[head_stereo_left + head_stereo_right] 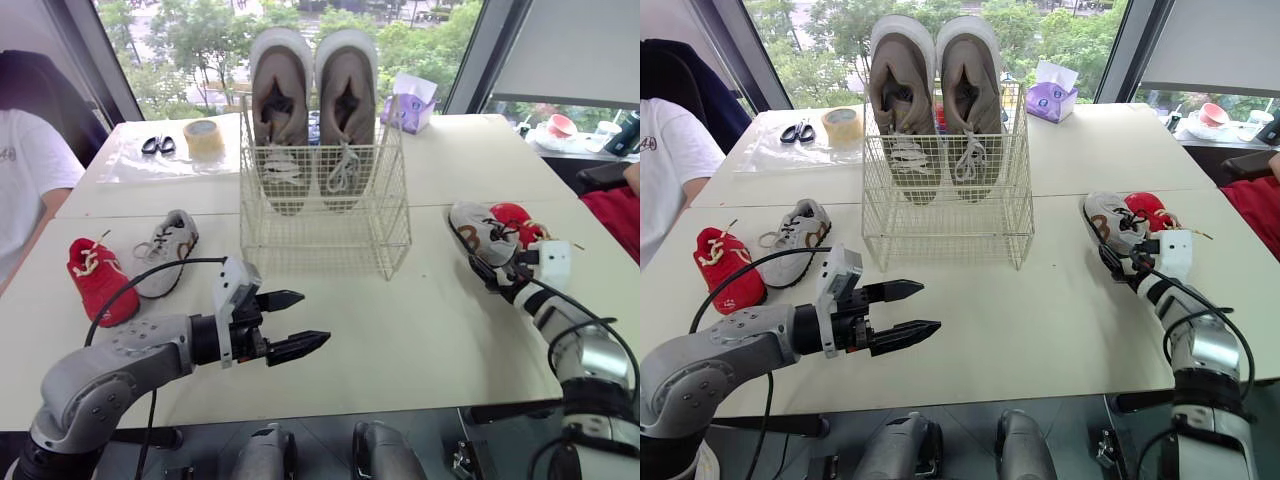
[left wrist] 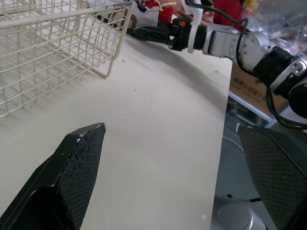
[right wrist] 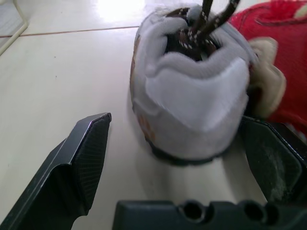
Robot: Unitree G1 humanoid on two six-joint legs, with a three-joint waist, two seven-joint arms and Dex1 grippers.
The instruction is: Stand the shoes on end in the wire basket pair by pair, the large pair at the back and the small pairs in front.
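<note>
Lowest in the head views, at lower left, the left gripper [image 1: 315, 318] hangs over bare table [image 1: 420, 330] with its two black fingers spread apart and nothing between them. Its wrist view looks across the tabletop to a corner of the wire basket [image 1: 325, 225] and, at the upper edge, the right arm reaching in among the small shoes. At the right of the frame the right gripper [image 3: 176, 122] is spread around the heel of a small grey shoe [image 1: 478, 232], which lies on the table touching a small red shoe [image 1: 515, 222]. The right wrist view adds what the head views cannot: one finger [image 3: 86, 158] stands clear of the grey shoe's side with table showing between. The other finger [image 3: 273, 163] sits at the seam between the grey and red shoes, and whether it touches cannot be told. The basket stands at centre frame, and it holds the large grey-brown pair [image 1: 312, 100] side by side on end. Their heels are up, their openings face the camera and their upper halves rise above the rim, toward the basket's far side. At the left of the frame, well apart from the basket, lie another small red shoe [image 1: 95, 278] and another small grey shoe [image 1: 168, 250], just beside each other. Farther up the frame are scissors [image 1: 158, 145], a roll of tape [image 1: 204, 137] and a purple tissue box [image 1: 412, 103]. A person's white sleeve [image 1: 25, 170] shows at the left edge.
</note>
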